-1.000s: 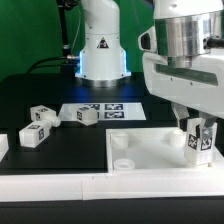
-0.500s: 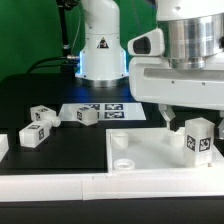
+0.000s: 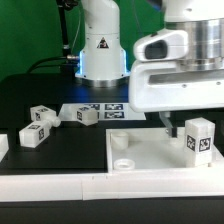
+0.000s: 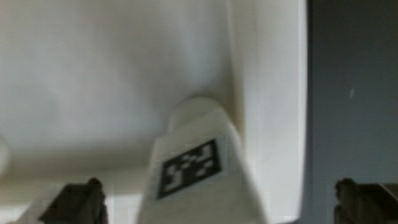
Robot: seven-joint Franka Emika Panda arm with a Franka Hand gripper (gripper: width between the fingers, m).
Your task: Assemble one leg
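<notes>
A large flat white panel (image 3: pixel 150 152) lies on the black bench (image 3: pixel 40 95), with round corner sockets in it; the two sockets (image 3: pixel 122 161) that show on the exterior view's left side are empty. One leg (image 3: pixel 199 139), a white oblong block with a black-and-white tag on its face, stands upright on the panel near the corner on the exterior view's right. Whether its foot sits in a socket cannot be told, since the leg itself hides that spot.

The arm's gripper (image 3: pixel 176 123) hangs above the panel just beside that leg, its white housing filling the upper part of the exterior view and cut off by the frame edge. Only one dark finger tip shows there. In the wrist view the fingers (image 4: pixel 79 200) stand well apart at either side, with the tagged leg (image 4: pixel 199 160) between them and touching neither, so they are spread and grip nothing.

Other legs lie loose on the bench to the exterior view's left: one (image 3: pixel 41 115) by another (image 3: pixel 33 134), a third (image 3: pixel 82 115) resting at the edge of the marker board (image 3: pixel 110 109). A white piece (image 3: pixel 3 146) is cut off at the frame edge. The robot's white base (image 3: pixel 100 45) stands behind the marker board.
</notes>
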